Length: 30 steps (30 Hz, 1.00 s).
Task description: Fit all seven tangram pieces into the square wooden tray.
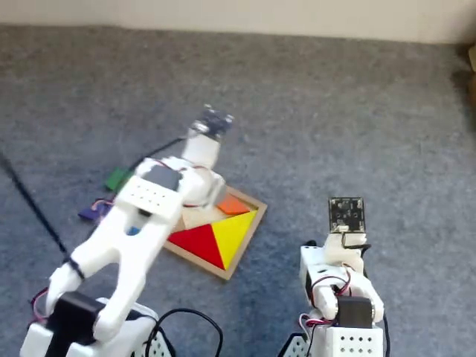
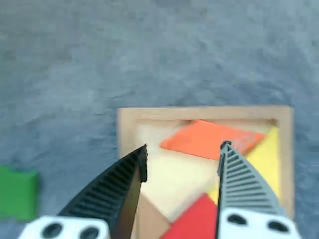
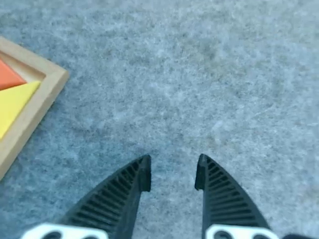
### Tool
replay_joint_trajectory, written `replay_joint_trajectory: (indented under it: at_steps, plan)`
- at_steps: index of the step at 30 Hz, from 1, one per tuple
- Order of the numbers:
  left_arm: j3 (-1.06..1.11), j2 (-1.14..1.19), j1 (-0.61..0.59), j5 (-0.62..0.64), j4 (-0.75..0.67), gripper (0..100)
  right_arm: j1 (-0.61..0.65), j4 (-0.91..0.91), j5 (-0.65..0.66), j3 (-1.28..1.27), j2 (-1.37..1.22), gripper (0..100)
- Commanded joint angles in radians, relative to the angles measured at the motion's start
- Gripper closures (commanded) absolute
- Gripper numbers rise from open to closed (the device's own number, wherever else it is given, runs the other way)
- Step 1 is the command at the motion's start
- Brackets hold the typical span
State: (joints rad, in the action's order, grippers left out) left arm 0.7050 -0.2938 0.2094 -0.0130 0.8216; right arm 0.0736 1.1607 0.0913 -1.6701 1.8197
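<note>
The square wooden tray (image 1: pixel 239 259) lies on the grey carpet with an orange piece (image 1: pixel 233 206), a yellow triangle (image 1: pixel 232 232) and a red triangle (image 1: pixel 197 242) inside it. My left gripper (image 2: pixel 183 149) hangs open over the tray's bare floor, just short of the orange piece (image 2: pixel 209 139), with nothing between its fingers. A green piece (image 1: pixel 117 178) and a purple piece (image 1: pixel 93 210) lie on the carpet to the tray's left. My right gripper (image 3: pixel 172 172) is open and empty over bare carpet to the right of the tray (image 3: pixel 47 87).
The left arm (image 1: pixel 141 223) covers the tray's left part in the high view. The right arm's base (image 1: pixel 342 297) stands at the front right. Grey carpet (image 1: pixel 335 111) stretches to the back and right.
</note>
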Motion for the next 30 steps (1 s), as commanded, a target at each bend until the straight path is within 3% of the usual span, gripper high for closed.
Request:
replay_joint_trajectory:
  at_steps: [1,11,15,24,30]
  plan:
    - [-0.033,-0.035,-0.079,-0.032,-0.014,77,-0.016,-0.002,0.014,-0.139,0.015,84.3]
    - [-0.024,0.222,-0.091,-0.072,-0.219,77,-0.016,-0.002,0.014,-0.139,0.015,84.3]
    - [-0.021,0.255,-0.087,-0.072,-0.23,77,-0.016,-0.002,0.014,-0.139,0.015,84.3]
    - [0.022,0.134,-0.004,-0.066,-0.15,77,-0.016,-0.002,0.014,-0.139,0.015,84.3]
    - [0.015,-0.105,-0.14,-0.071,-0.095,77,-0.016,-0.002,0.014,-0.139,0.015,84.3]
